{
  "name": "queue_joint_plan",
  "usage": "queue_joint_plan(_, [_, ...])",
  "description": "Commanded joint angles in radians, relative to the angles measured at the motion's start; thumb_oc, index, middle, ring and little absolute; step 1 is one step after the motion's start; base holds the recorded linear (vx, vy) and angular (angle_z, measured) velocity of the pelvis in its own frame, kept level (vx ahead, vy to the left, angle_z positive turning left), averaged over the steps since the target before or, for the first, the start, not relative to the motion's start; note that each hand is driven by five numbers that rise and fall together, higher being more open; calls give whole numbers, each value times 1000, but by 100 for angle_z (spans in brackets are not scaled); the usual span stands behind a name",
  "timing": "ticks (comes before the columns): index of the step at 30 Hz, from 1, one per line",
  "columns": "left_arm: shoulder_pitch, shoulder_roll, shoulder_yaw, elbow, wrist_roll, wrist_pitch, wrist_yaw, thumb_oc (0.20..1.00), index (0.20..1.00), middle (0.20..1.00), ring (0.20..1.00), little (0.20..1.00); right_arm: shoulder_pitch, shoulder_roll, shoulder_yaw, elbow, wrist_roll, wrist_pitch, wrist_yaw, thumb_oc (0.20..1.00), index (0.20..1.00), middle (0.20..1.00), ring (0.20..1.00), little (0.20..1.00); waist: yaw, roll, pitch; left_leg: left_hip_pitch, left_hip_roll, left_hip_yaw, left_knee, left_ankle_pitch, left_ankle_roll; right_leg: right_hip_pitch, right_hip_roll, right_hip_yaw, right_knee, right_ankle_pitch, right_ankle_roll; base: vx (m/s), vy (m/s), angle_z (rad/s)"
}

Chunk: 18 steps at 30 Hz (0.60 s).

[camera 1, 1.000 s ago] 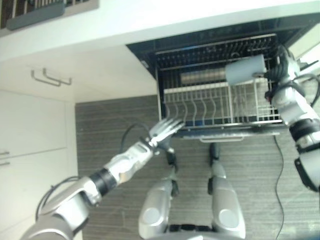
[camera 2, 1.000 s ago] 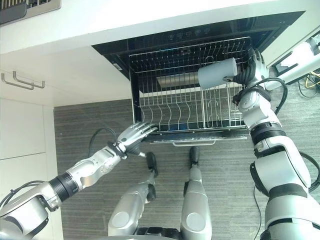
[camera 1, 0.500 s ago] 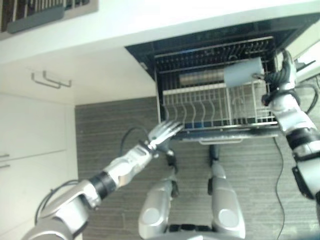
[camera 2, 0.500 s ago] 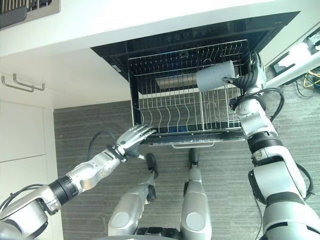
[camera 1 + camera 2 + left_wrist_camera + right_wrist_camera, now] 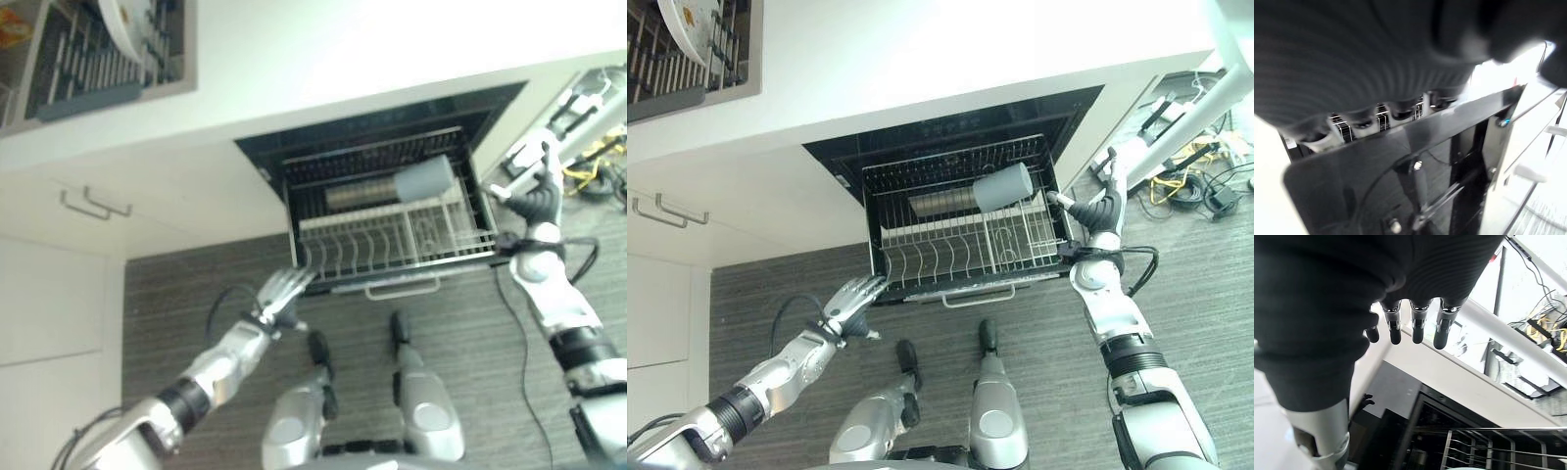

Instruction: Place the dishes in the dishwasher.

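Note:
The dishwasher's wire rack (image 5: pixel 950 257) stands pulled out under the white counter. A grey cup (image 5: pixel 1002 187) lies on its side in the rack's right rear part, next to a steel cylinder (image 5: pixel 939 202). My right hand (image 5: pixel 1104 208) hovers just right of the rack, apart from the cup, with its fingers (image 5: pixel 1418 325) straight and nothing in it. My left hand (image 5: pixel 850 299) is open at the rack's front left corner, fingers spread by the front edge. A white plate (image 5: pixel 691 24) stands in a drying rack on the counter at the far left.
The rack's front handle (image 5: pixel 978 296) juts toward me. White cabinets with a bar handle (image 5: pixel 666 211) are on the left. Cables and a white frame (image 5: pixel 1195 181) lie on the floor to the right of the dishwasher.
My right hand let go of the grey cup and drew back to the right; the cup stays in the rack. The camera has moved, so more counter shows.

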Motion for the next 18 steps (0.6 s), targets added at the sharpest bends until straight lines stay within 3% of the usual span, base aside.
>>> queue_joint_plan(1, [97,-13,-30,52,-13,-62,93,1000,1000,1000,1000,1000,20,-19,-28,-57,16,-125,3,1000,1000,1000,1000,1000,29,0,-80,39,11,49,44,-120,7,45,-21,-46,70,-157,28,235,19,-1])
queue_joint_plan(3, [135,-17,9,46,-53,-103,151,1000,1000,1000,1000,1000,102,2,-35,-113,26,-181,37,1000,1000,1000,1000,1000,29,-7,-119,71,12,53,42,-130,9,83,-21,-53,60,-165,28,193,21,-1])
queue_joint_plan(4, [165,-19,46,34,-101,-143,198,1000,1000,1000,1000,1000,163,16,-44,-153,56,-243,91,1000,1000,1000,1000,1000,30,-10,-145,95,11,54,40,-141,11,110,-21,-58,54,-174,29,186,26,1])
queue_joint_plan(5, [200,-26,107,22,-188,-210,243,1000,1000,1000,1000,1000,230,46,-46,-198,169,-323,237,1000,1000,1000,1000,1000,35,-15,-177,118,12,54,40,-148,13,139,-20,-66,48,-180,26,211,31,2])
queue_joint_plan(8, [239,-53,193,30,-299,-306,261,1000,1000,1000,1000,1000,293,94,-49,-233,319,-380,384,1000,1000,1000,1000,1000,44,-23,-209,133,15,53,41,-146,14,160,-19,-79,47,-184,20,86,7,2])
queue_joint_plan(13, [286,-179,415,57,-631,-609,211,1000,1000,1000,1000,1000,385,174,-75,-232,361,-447,495,1000,1000,1000,1000,1000,62,-50,-252,178,11,46,52,-168,24,215,-20,-116,56,-199,10,39,18,9])
queue_joint_plan(16, [292,-213,509,23,-714,-652,172,1000,1000,1000,1000,1000,408,200,-104,-210,380,-448,499,1000,1000,1000,1000,1000,72,-63,-268,193,6,34,59,-180,31,232,-16,-121,66,-207,2,13,29,13])
queue_joint_plan(18, [294,-231,550,37,-787,-645,162,1000,1000,1000,1000,1000,413,208,-117,-194,401,-436,519,1000,1000,1000,1000,1000,77,-67,-280,198,2,27,56,-181,33,236,-14,-124,67,-210,0,13,32,6])
